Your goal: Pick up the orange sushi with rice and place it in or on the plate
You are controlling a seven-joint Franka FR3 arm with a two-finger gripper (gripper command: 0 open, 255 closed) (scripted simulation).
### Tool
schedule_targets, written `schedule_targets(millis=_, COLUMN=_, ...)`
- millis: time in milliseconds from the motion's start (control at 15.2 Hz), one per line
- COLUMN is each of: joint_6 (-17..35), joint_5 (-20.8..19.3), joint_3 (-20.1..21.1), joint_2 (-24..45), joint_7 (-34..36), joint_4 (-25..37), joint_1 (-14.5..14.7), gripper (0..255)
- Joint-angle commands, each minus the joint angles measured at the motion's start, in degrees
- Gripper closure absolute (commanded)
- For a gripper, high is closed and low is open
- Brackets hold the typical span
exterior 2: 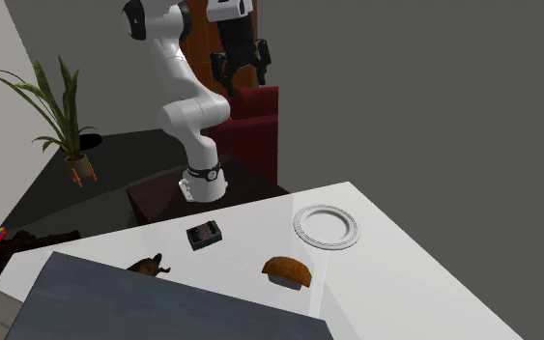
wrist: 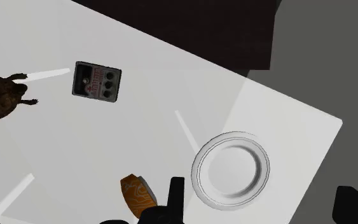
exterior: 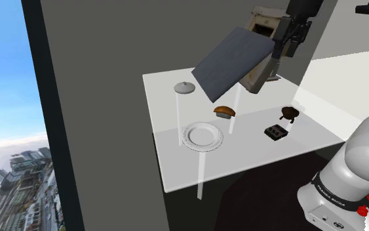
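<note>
Plainly, a smooth white table (exterior 2: 405, 280) is shown, on which a round white plate (exterior 2: 300, 226) with a raised, ringed rim is set, its flat centre left bare. The orange sushi (exterior 2: 288, 271), domed and seemingly bedded on pale rice, is placed near the plate, untouched. The gripper (exterior 2: 240, 72) is held high above, jaws spread wide, nothing grasped.

On the white tabletop (wrist: 145, 127), a round white plate (wrist: 230, 170) lies just beside an orange sushi piece (wrist: 137, 194); a dark box with knobs (wrist: 95, 81) lies well apart.
</note>
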Motion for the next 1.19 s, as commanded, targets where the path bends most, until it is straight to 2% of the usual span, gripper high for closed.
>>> schedule_targets(millis=0, joint_6=0.00, joint_5=0.00, joint_3=0.00, joint_2=0.00, joint_7=0.00, joint_4=0.00, joint_1=0.00, gripper=0)
schedule_targets(millis=594, joint_6=17.08, joint_5=-3.06, joint_3=-2.15, joint_2=9.01, joint_7=-8.08, joint_4=-8.40, joint_1=0.78, gripper=0)
schedule_targets(millis=1122, joint_6=32.36, joint_5=-4.50, joint_3=-4.19, joint_2=22.30, joint_7=-14.79, joint_4=-10.43, joint_1=1.65, gripper=0)
